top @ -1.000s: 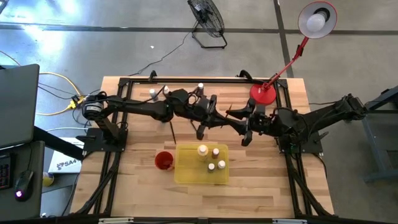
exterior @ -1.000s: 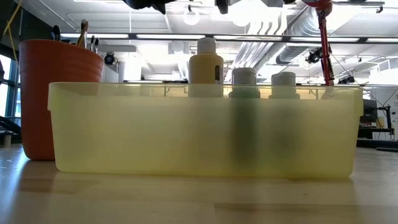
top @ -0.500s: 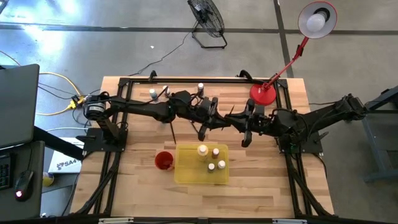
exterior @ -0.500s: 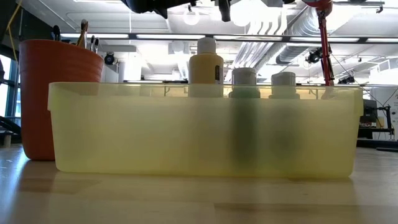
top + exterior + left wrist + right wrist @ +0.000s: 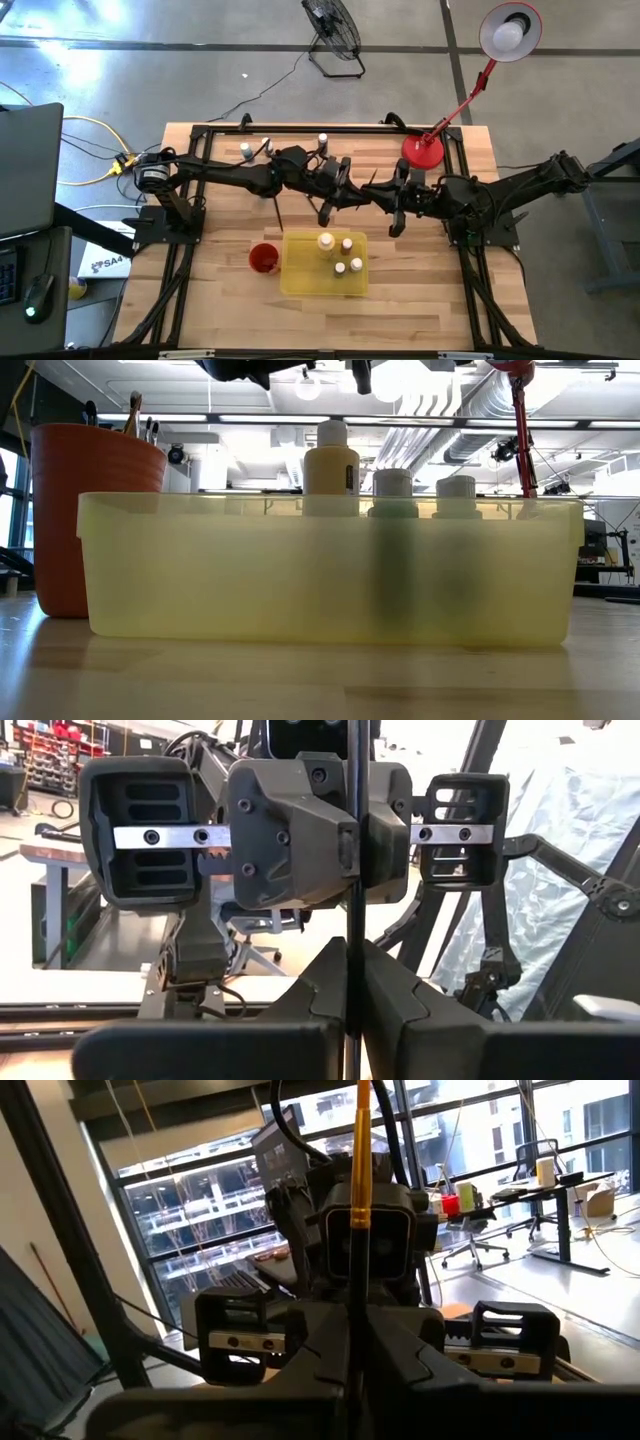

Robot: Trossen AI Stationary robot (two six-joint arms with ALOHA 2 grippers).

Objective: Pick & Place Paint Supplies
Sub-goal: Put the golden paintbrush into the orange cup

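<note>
The left claw [image 5: 352, 1010] and the right claw [image 5: 352, 1370] are meeting nose to nose above the middle of the bench [image 5: 420, 300], both clenched on one thin paintbrush [image 5: 353, 900], each wrist view showing the shaft standing upright between its own fingers, crosswise to the line between the claws. This is looking like a handover. To do it well, one claw should be easing off only once the other is gripping firmly, then drawing straight back away from the shaft so the brush is not twisting. The brush is slim, with a dark shaft and a golden ferrule [image 5: 358, 1140]. Four pale-capped bottles [image 5: 326, 241] are standing in the yellow tray [image 5: 300, 280], beside the red cup [image 5: 263, 258].
</note>
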